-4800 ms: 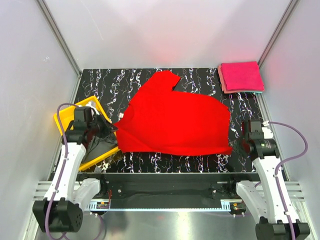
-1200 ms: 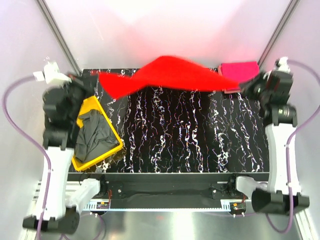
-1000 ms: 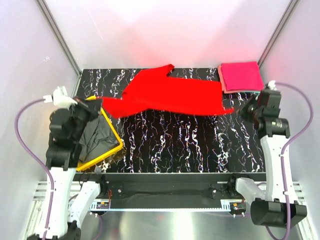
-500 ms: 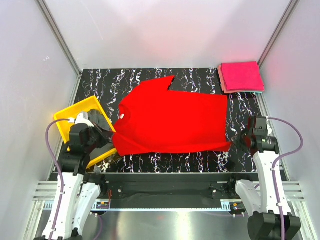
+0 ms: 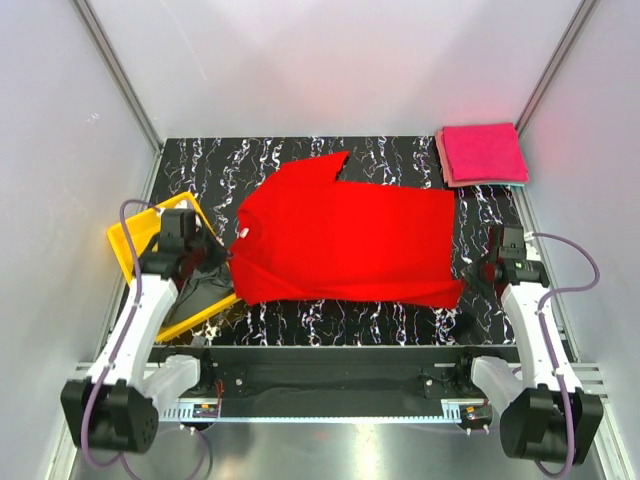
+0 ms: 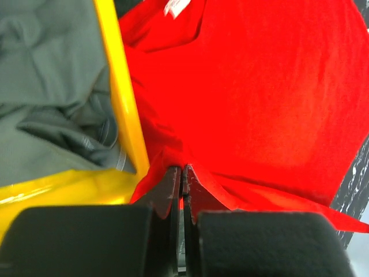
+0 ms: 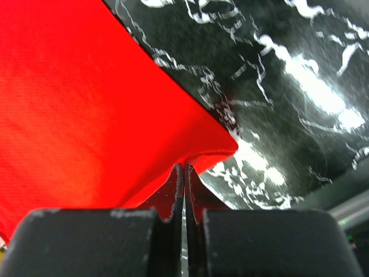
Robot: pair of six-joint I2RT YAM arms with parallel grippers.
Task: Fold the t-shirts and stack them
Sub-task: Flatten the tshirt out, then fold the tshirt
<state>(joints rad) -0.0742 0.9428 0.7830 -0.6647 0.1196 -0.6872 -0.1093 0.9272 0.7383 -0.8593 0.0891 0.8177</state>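
You have the red t-shirt [image 5: 345, 245] mostly flat, 0 folds; left fingers [image 6: 182, 173] clamped by its collar and right fingers [image 7: 184, 170] on its near hem corner; pink stack [image 5: 484, 152] done far-right of it; grey t-shirt [image 6: 46, 86] pending at its left.

Red t-shirt [image 5: 345, 240] spread mostly flat, centre; folded pink t-shirts [image 5: 483, 152] stacked far right.

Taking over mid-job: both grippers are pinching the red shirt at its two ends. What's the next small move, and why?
Probably carry the held near edge toward the far side and lay it down: the rest of the red shirt lies spread flat on the table, so spreading looks done and folding can start.
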